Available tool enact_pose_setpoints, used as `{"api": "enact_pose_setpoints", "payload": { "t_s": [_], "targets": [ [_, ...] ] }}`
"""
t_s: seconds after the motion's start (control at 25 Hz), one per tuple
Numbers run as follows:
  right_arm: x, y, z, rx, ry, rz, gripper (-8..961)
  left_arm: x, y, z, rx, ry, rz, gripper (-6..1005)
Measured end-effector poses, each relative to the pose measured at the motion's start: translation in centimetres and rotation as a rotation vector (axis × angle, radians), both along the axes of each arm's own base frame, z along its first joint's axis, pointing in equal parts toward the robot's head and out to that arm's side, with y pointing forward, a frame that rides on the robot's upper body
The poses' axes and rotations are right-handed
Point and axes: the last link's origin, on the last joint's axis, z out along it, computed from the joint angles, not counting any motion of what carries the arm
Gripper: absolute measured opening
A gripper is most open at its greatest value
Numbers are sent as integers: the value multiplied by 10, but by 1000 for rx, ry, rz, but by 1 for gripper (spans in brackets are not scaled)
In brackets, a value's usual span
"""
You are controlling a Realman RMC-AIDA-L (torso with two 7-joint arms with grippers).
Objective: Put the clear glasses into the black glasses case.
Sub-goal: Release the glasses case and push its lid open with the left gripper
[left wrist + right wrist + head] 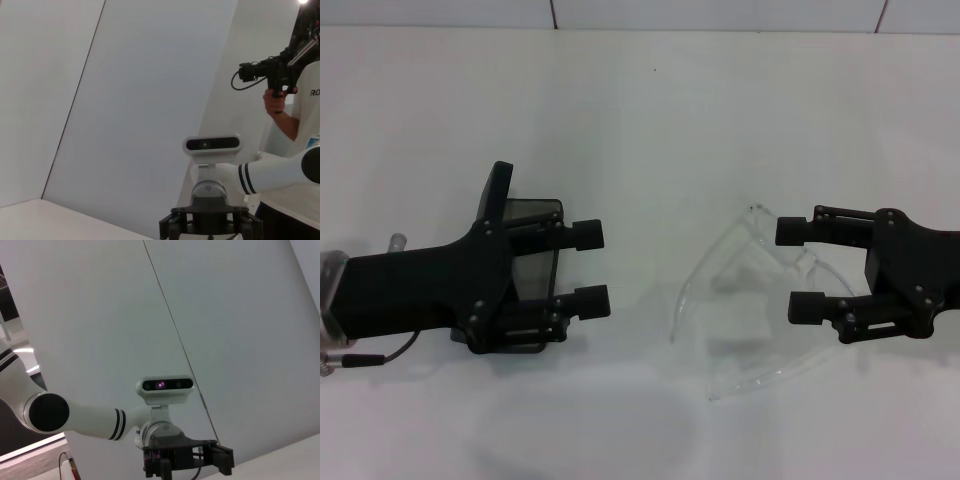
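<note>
Right gripper (795, 270), jaws apart and empty at centre right, should close gently on the clear glasses (745, 310); left gripper (592, 268), open, covers the black glasses case (535, 215).

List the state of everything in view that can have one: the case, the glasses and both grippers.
black glasses case: open, lid raised, partly hidden under the left gripper.
clear glasses: lying on the white table, outside the case, arms unfolded.
left gripper: open, empty, over the case.
right gripper: open, empty, its fingers high above the glasses, not closed on them.
</note>
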Motion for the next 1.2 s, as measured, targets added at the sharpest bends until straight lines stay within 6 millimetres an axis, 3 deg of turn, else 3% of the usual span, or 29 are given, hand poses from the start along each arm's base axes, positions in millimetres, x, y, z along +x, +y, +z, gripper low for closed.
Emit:
{"api": "enact_pose_setpoints", "payload": {
  "t_s": [0.56, 0.84, 1.0, 1.2],
  "targets": [
    [3, -2, 1, 11, 11, -16, 872, 1, 0, 0, 5, -16, 9, 728],
    [23, 0, 19, 134, 36, -118, 871, 23, 27, 36, 23, -57, 151, 726],
    [44, -5, 38, 255, 78, -201, 871, 47, 38, 61, 49, 79, 248, 725],
    [65, -19, 61, 399, 137, -272, 871, 77, 52, 72, 110, 436, 422, 709]
  ]
}}
